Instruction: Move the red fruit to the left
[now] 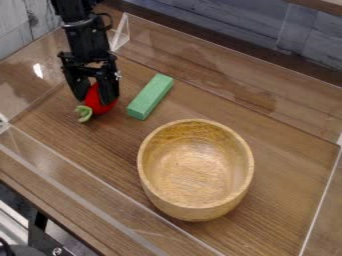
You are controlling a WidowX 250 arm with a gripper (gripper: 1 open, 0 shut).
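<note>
We see a black gripper (91, 78) standing spread over a red toy strawberry (96, 98) on a brown wooden table (201, 90).

In the camera view, our only angle, the round bowl (195, 170) holds nothing that we can see; its smooth, pale yellow-tan inside curves down from a rounded rim, with a wood-like tone. We find the strawberry at the left side of the table, farther back than the bowl and to the left of a green block (151, 96), its rounded body bright red and its leafy green end pointing toward the near side. The block is flat, matte and rectangular, lying at a slant between strawberry and bowl, touching neither. Streaky grain marks the tabletop.
</note>
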